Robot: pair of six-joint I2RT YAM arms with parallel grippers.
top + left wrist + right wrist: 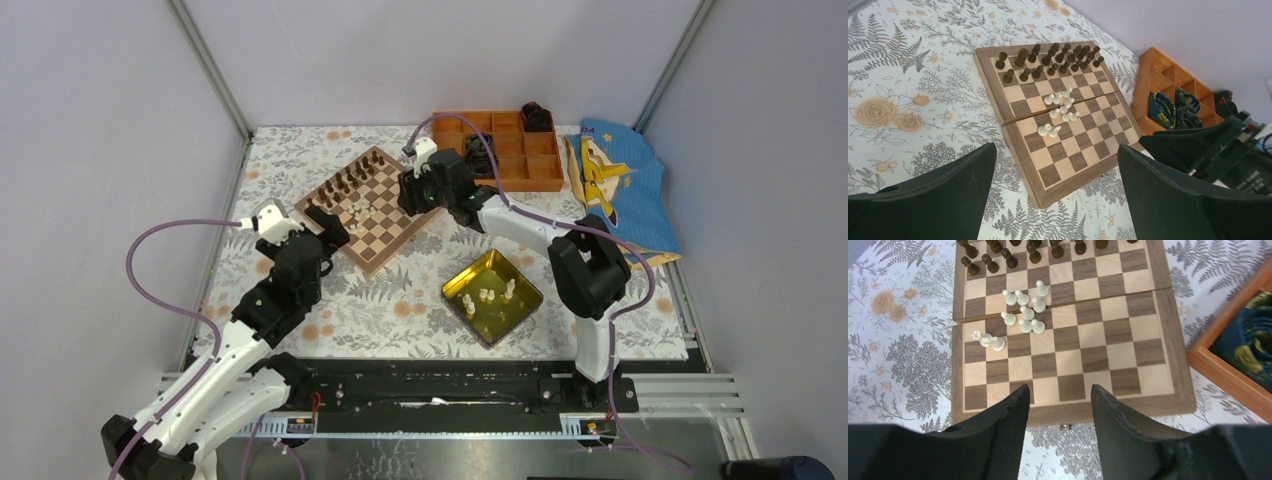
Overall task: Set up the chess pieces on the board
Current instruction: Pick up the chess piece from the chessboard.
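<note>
Several cream chess pieces: bunched around the middle fold of the chessboard, some touching; two stand just apart, toward one side edge.
Dark pieces: lined up along the board's far edge in the right wrist view.
Chessboard place: far-left part of the tabletop, set at an angle.
Yellow tray: toward the tabletop's near edge, with a few more cream figures inside.
Right gripper: fingers parted with nothing between them, over the board's near edge; the cluster lies ahead of the tips, well apart.
Left gripper: fingers spread wide and empty, at the board's near corner, the cluster well beyond them.
Risk: each finger dwarfs a piece, so closing on one in that tight bunch would likely topple or shove its neighbours.
Risk: a tiny piece pinched off-centre could tip or squirt out.
</note>
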